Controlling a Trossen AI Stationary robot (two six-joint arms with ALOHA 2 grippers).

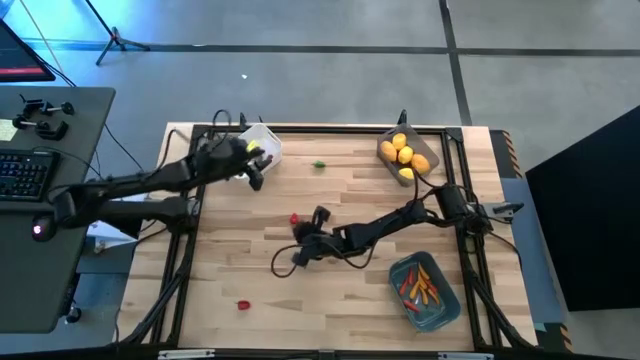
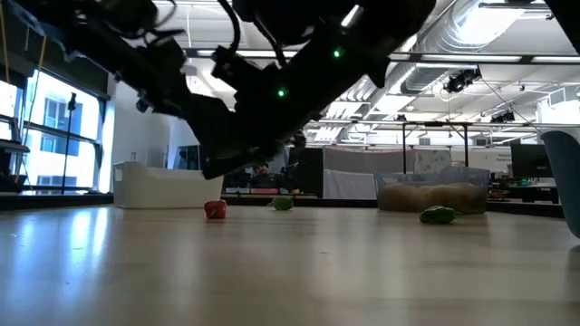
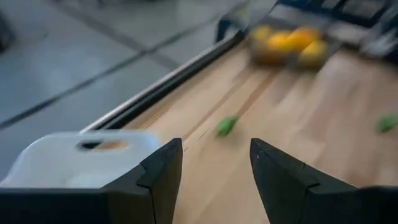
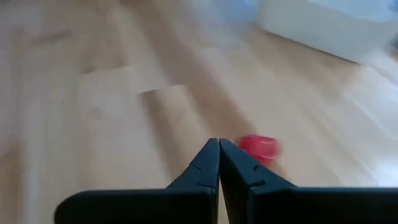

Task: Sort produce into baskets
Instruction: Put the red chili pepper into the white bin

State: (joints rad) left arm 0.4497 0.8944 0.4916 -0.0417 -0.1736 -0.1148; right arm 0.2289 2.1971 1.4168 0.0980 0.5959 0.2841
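While sorting is running, status: partway.
Done: yellow fruits (image 1: 403,155) sitting in grey basket (image 1: 385,140) upper right; carrots (image 1: 421,285) in blue basket (image 1: 444,315) lower right.
Left: red piece (image 1: 294,218), red piece low-left (image 1: 242,305), green piece (image 1: 319,164) lying on table (image 1: 350,310).
Left end effector (image 1: 252,168): hanging spread, empty, by white basket (image 1: 268,140).
Right end effector (image 1: 297,228): sitting pressed together beside central red piece.

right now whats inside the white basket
In the high view the left gripper hangs over the white basket, jaws open. No piece shows inside by the rim. The arm covers much of the rest, so its contents cannot be told.
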